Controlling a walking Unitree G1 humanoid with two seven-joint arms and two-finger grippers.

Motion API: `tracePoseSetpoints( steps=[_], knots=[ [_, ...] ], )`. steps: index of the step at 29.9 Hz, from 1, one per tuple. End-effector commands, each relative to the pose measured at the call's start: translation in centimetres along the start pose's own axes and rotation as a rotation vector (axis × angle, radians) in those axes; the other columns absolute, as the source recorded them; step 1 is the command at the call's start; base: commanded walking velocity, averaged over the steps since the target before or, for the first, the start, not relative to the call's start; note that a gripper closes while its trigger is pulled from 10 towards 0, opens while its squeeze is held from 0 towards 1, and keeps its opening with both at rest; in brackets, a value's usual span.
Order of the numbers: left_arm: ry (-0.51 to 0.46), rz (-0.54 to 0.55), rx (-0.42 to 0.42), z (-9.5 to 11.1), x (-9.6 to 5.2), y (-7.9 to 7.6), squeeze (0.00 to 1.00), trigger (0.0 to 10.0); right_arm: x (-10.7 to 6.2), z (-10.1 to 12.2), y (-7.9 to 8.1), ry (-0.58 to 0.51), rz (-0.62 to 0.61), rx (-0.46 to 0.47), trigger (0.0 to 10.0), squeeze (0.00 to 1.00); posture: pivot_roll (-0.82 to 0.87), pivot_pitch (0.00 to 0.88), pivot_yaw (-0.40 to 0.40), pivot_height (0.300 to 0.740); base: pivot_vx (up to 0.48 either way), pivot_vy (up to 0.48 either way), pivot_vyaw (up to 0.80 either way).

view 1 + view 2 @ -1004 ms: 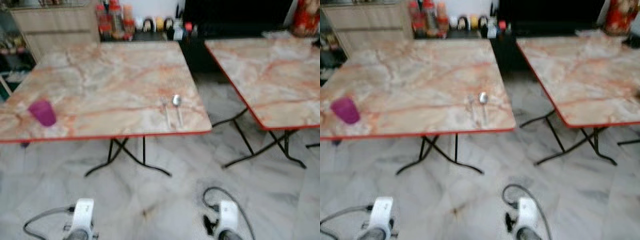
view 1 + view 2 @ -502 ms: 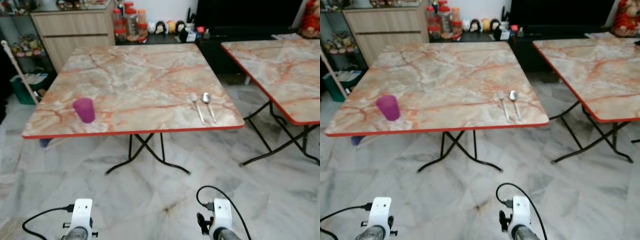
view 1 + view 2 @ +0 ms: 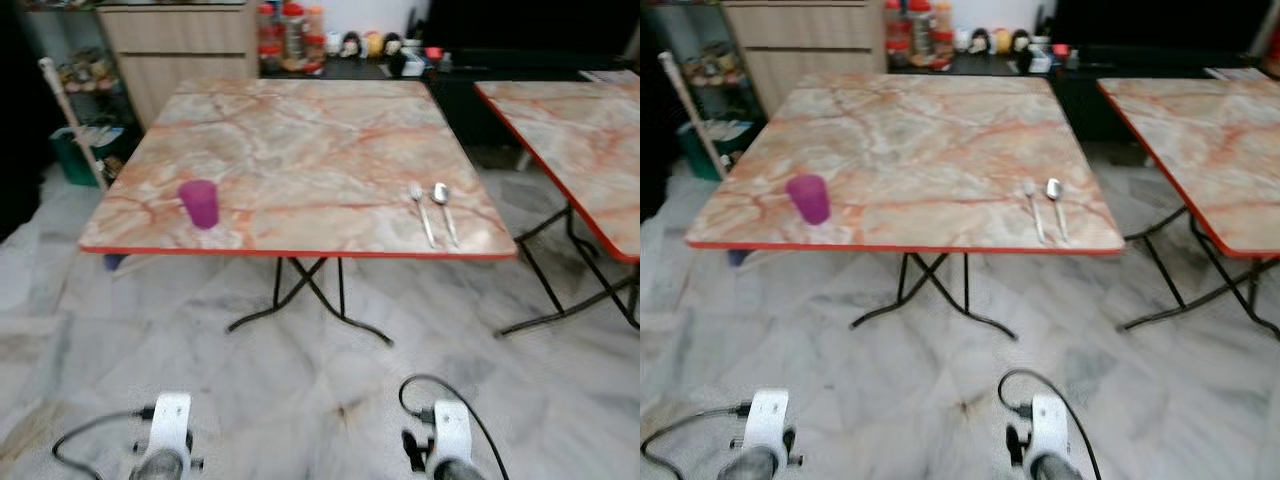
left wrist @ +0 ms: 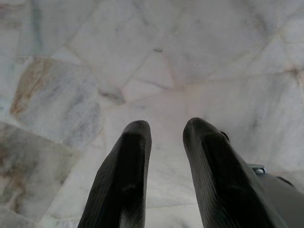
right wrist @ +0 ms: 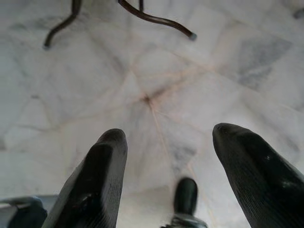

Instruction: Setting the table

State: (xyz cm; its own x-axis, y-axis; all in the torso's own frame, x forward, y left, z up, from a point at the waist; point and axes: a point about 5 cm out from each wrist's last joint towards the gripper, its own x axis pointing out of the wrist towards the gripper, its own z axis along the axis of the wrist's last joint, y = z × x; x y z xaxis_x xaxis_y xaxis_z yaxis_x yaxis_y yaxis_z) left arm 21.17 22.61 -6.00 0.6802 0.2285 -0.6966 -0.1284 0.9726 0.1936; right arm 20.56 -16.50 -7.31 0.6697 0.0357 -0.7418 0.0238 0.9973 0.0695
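While both arms hang low over the marble floor, the fork (image 3: 423,213) and spoon (image 3: 444,210) lie side by side at one o'clock of the right gripper (image 5: 166,173) (fingers spread, empty), handles toward the robot, the left gripper (image 4: 166,166) slightly parted, farther.

I see a purple cup (image 3: 200,203) upright near the surface's (image 3: 300,140) left front edge. A fork (image 3: 422,212) and spoon (image 3: 443,208) lie side by side near its right front corner.

Home dining rm: folding tables (image 3: 300,150), cabinet (image 3: 180,50), jars (image 3: 290,30).
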Motion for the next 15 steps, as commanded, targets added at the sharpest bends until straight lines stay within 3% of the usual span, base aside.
tracePoseSetpoints(
  steps=[1, 15],
  knots=[
    [-0.006, 0.005, -0.026, 0.06, -0.01, -0.13, 0.00, 10.0, -0.17, -0.55, -0.37, 0.016, -0.010, -0.001, 10.0, 0.00, 0.06, 0.088, -0.011, 0.740, 0.371, 0.000, 0.00],
    [-0.003, -0.005, -0.012, 0.02, -0.02, -0.35, 0.00, 10.0, -0.29, -0.72, -0.86, 0.009, -0.033, 0.034, 10.0, 0.00, 0.05, 0.104, -0.013, 0.740, 0.372, 0.000, 0.00]
  ],
)
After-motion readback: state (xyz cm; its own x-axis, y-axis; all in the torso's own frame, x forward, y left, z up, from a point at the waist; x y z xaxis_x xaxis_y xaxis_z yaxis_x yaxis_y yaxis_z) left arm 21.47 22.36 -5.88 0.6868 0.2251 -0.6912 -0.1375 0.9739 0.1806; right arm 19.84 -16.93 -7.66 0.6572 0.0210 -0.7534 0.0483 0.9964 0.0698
